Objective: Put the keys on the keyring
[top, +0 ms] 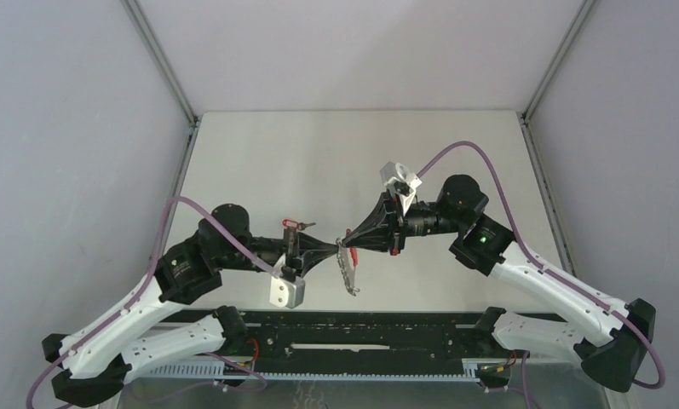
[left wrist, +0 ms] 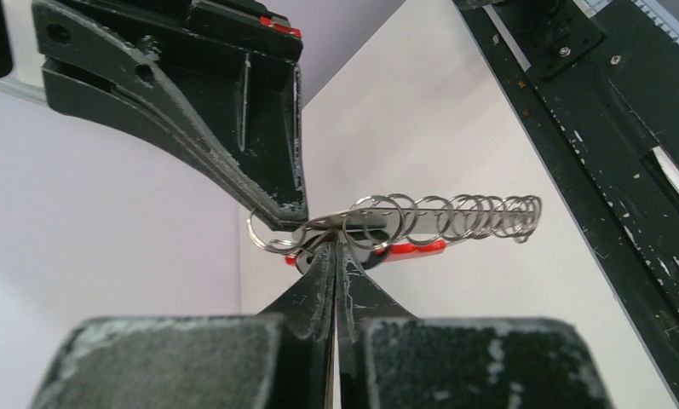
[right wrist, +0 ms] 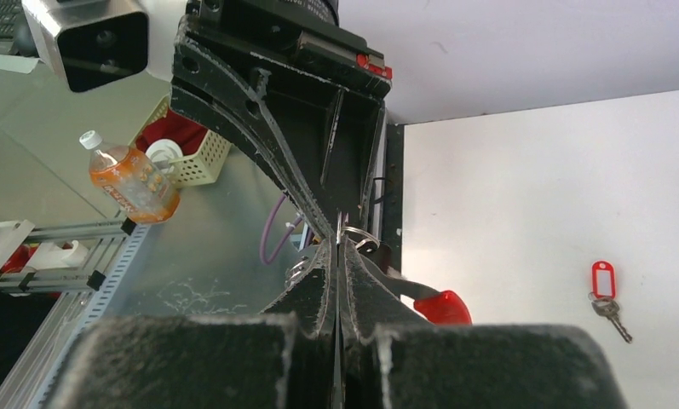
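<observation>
The keyring [top: 349, 271], a silver-grey bar with a row of small metal loops [left wrist: 455, 217] and a red arc [right wrist: 443, 307], hangs above the table between both grippers. My right gripper [top: 347, 239] is shut on its upper end [right wrist: 340, 243]. My left gripper [top: 339, 248] meets it tip to tip and is shut on the same end, at a small loop [left wrist: 336, 243]. A dark rounded piece [left wrist: 365, 257] shows just under that pinch; I cannot tell what it is. One key with a red oblong tag [right wrist: 604, 279] lies flat on the table [top: 295, 224], left of the grippers.
A black rail [top: 361, 328] runs along the table's near edge under the arms. Beyond the table, the right wrist view shows a bottle of orange liquid [right wrist: 131, 183] and a white basket [right wrist: 192, 155]. Grey walls [top: 80, 128] close in the sides and back.
</observation>
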